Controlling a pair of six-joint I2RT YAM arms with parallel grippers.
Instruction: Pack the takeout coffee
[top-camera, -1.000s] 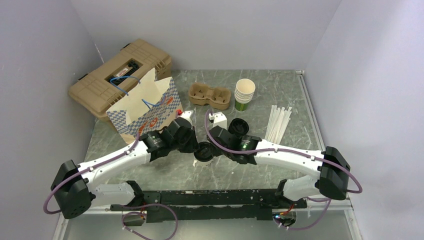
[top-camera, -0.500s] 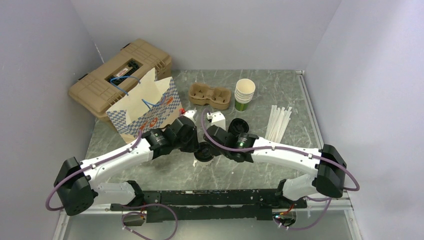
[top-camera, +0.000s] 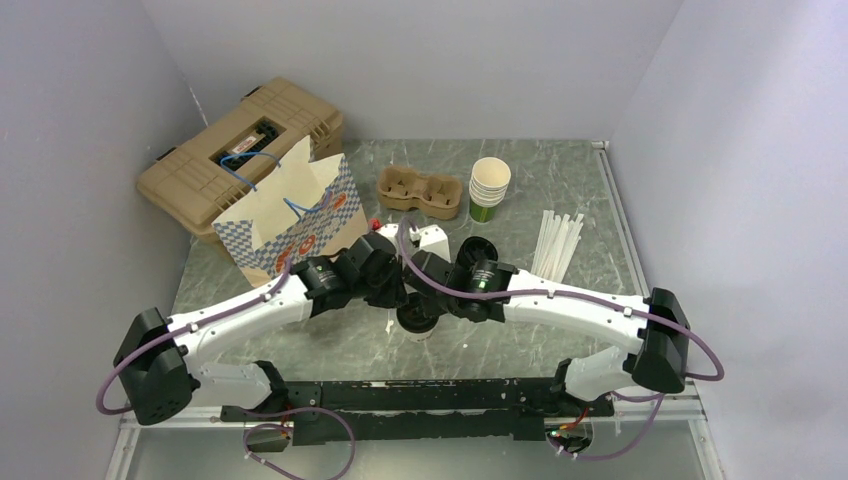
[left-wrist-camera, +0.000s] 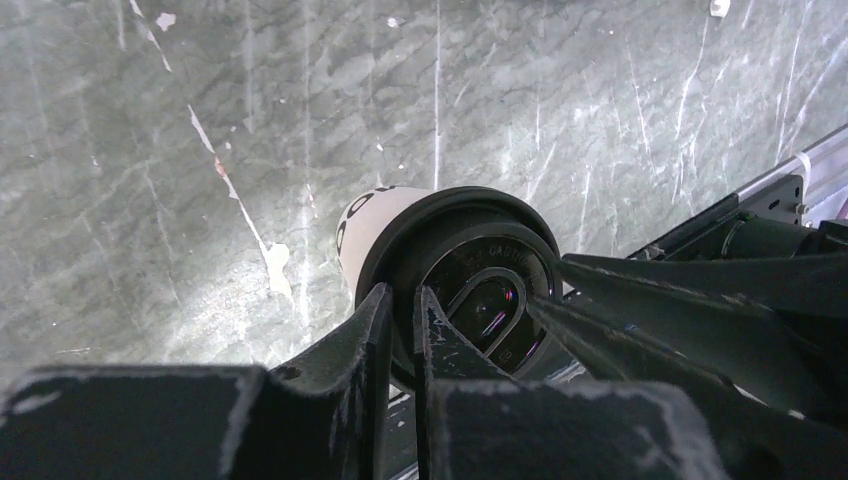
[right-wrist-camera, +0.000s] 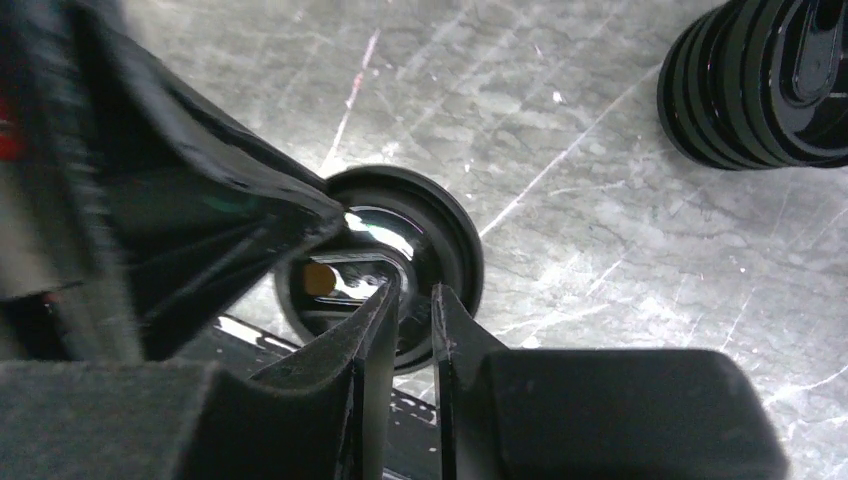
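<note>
Left wrist view has the coffee (left-wrist-camera: 425, 250) close up, its black lid (left-wrist-camera: 490, 285) toward the lens and the left end effector (left-wrist-camera: 400, 322) clenched on the lid's rim. Opposite, the right end effector (right-wrist-camera: 410, 305) straddles the same rim with a slim gap; whether it presses I cannot tell. From above, the coffee sits at mid surface (top-camera: 560, 190) between both wrists, well short of the bag (top-camera: 290, 215). My worry is that a hold on the rim alone could pop the lid or tip the cup, especially if the arms pull unevenly. Against a second ago, the coffee lies slightly nearer the bases and the wrists have crowded closer over it.
</note>
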